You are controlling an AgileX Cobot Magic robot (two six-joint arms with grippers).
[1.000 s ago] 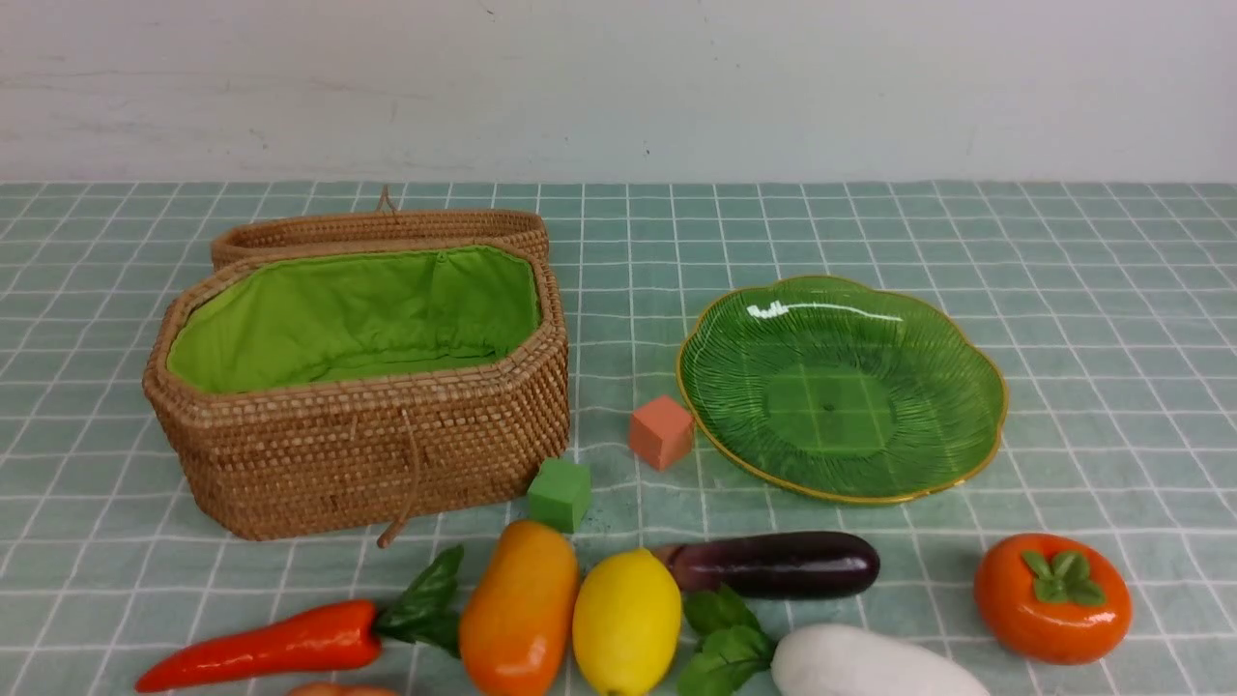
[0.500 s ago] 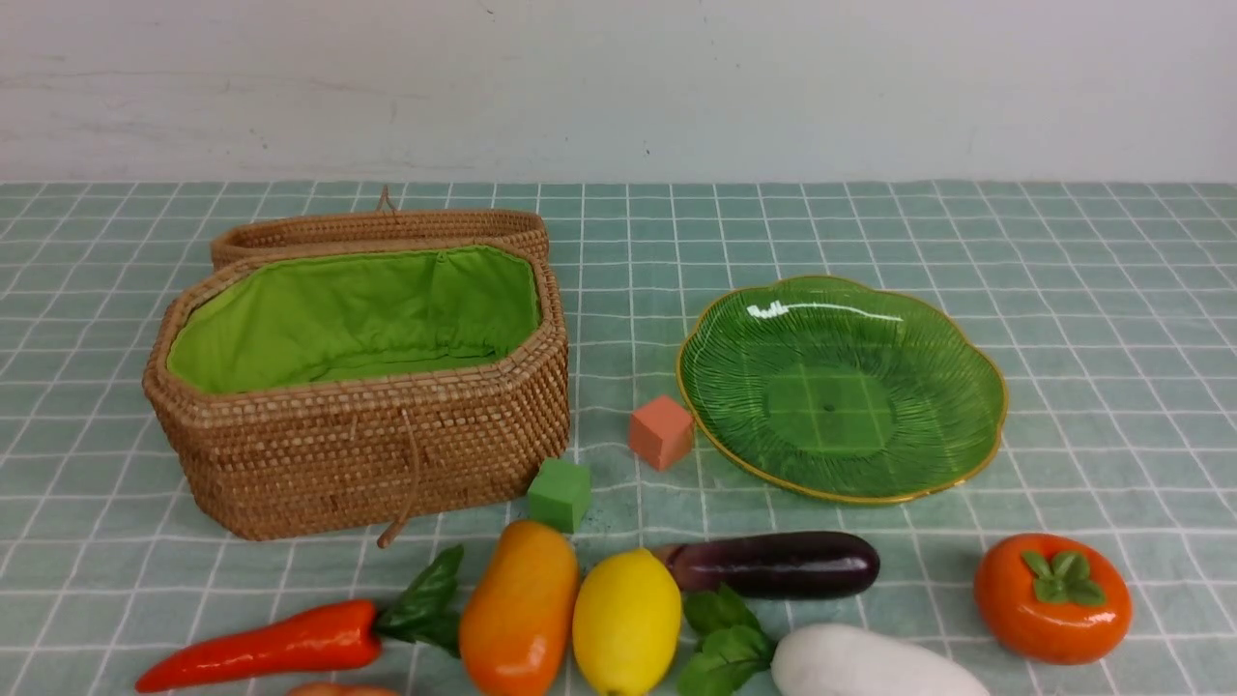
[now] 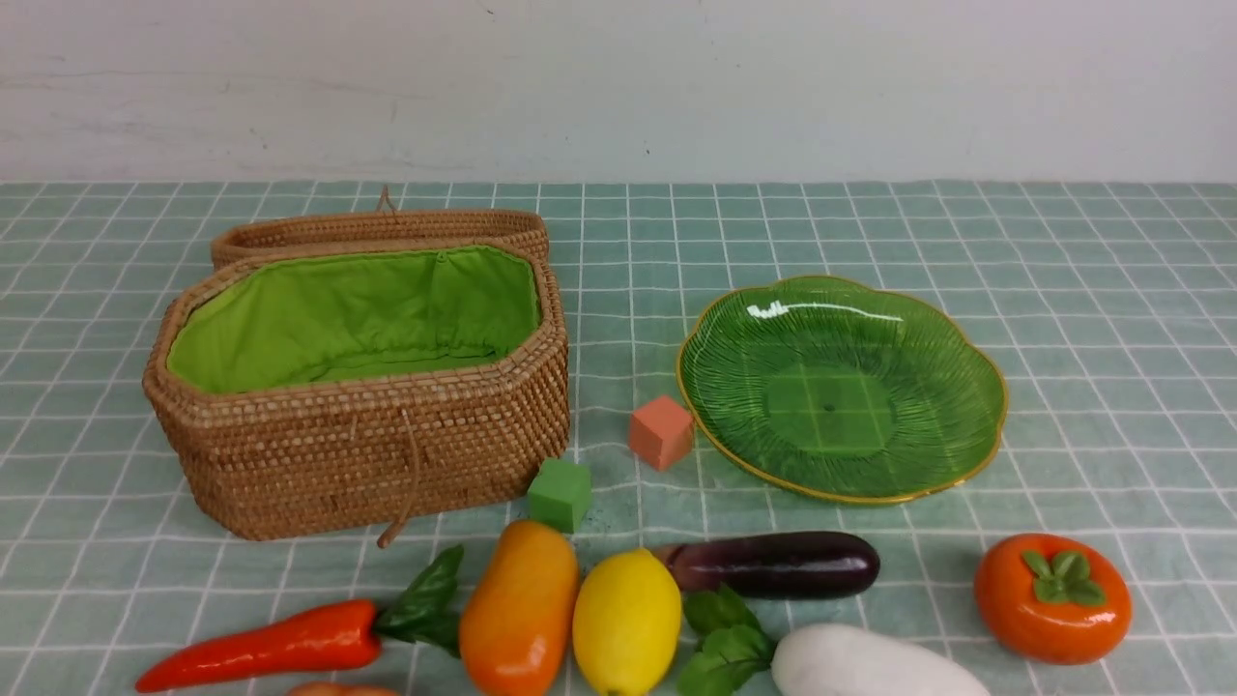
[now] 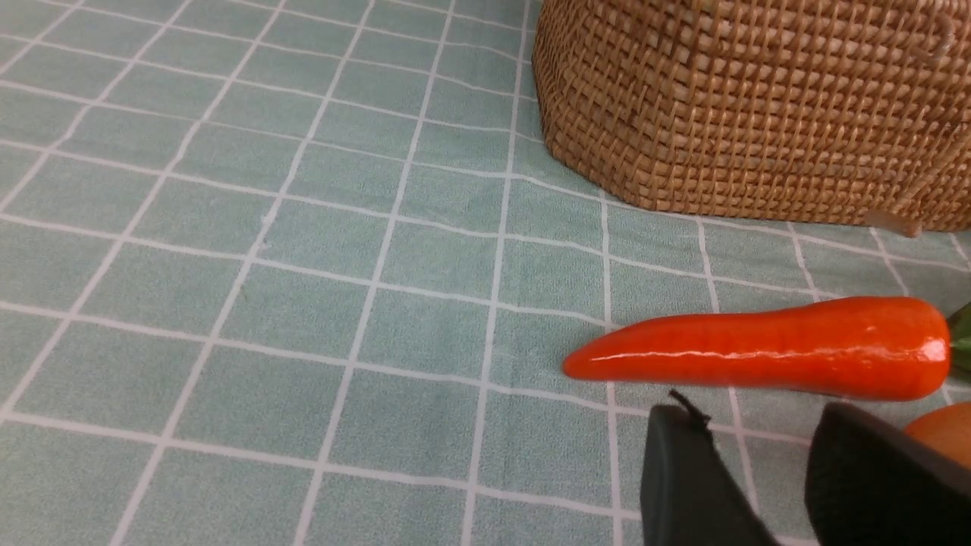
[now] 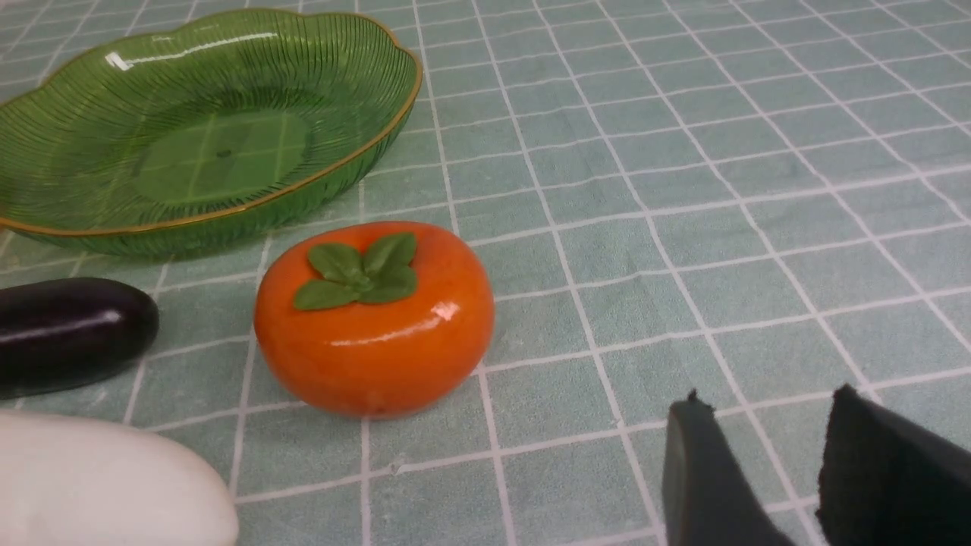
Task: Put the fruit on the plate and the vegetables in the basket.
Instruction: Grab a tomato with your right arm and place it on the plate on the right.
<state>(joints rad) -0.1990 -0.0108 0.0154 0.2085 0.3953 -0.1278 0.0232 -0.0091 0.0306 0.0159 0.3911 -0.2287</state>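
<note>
Right wrist view: we see our right claw (image 5: 766, 394) spread, empty, near the persimmon (image 5: 373, 341). It sits at four o'clock from the plate (image 3: 734, 319), on green checked cloth (image 3: 1111, 290), white wall (image 3: 618, 87) behind.

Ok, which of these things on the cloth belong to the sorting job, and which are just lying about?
Job: persimmon, lemon, mango for the green glass plate; eggplant, white radish, carrot for the wicker basket.
Lying about: orange cube, green cube.
</note>
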